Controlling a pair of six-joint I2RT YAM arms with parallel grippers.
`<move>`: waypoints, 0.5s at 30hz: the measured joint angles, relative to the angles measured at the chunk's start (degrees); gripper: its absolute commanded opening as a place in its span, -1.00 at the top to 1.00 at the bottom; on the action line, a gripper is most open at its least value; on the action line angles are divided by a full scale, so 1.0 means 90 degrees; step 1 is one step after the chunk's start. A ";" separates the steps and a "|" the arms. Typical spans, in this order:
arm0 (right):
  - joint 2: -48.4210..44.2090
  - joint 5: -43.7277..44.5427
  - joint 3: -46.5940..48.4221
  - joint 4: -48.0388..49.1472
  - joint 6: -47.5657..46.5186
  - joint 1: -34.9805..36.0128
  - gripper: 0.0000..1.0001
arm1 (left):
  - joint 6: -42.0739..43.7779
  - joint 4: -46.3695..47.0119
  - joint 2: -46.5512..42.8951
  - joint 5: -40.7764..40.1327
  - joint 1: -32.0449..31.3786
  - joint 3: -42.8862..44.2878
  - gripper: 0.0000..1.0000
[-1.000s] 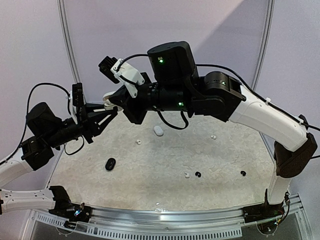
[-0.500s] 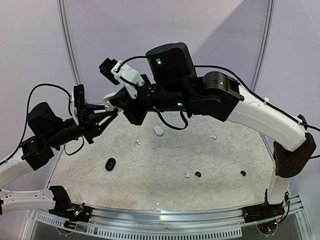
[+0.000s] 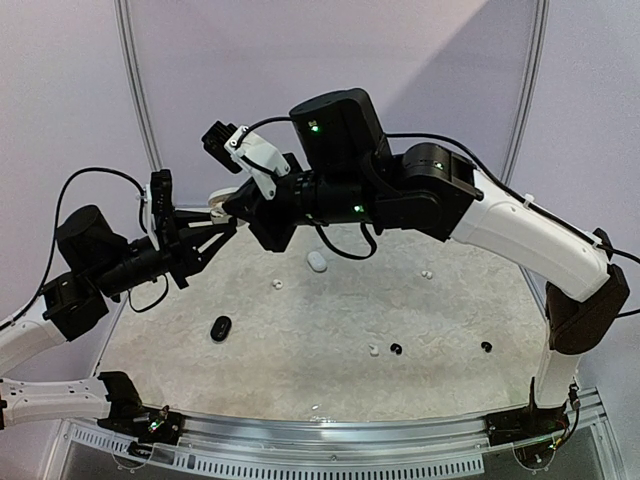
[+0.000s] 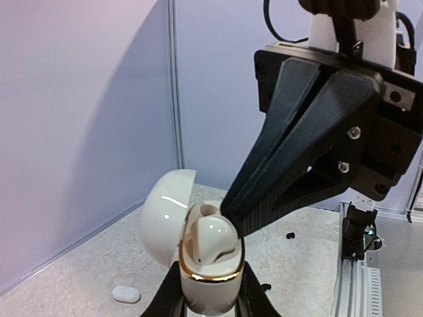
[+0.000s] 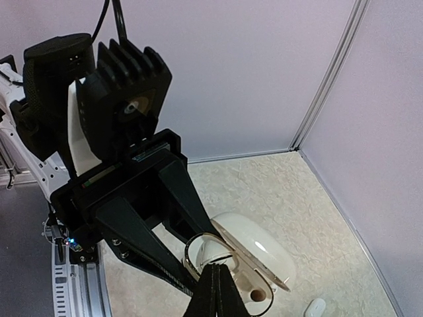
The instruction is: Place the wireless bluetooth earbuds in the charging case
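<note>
While left hand (image 4: 210,305) clamps open charging case (image 4: 168,214), right hand (image 4: 232,212) pinched shut, tip contact unclear.

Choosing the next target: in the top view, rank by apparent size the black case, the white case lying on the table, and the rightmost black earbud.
1. black case and white case: they look alike; the black one lies nearer the camera, so unranked.
2. black earbud: clearly smallest.

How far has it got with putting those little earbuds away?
Done: one white earbud sits in the open white charging case. In hand: the left gripper holds that case in the air while the right gripper, shut, has its tips at the bud. Left: the case's second socket looks empty, and loose white earbuds and black earbuds lie on the table.
</note>
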 measured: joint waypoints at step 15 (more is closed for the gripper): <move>-0.0726 -0.0274 -0.0396 0.0430 0.0223 -0.0090 0.80 | -0.0512 0.0226 -0.0061 -0.0134 0.0102 -0.0080 1.00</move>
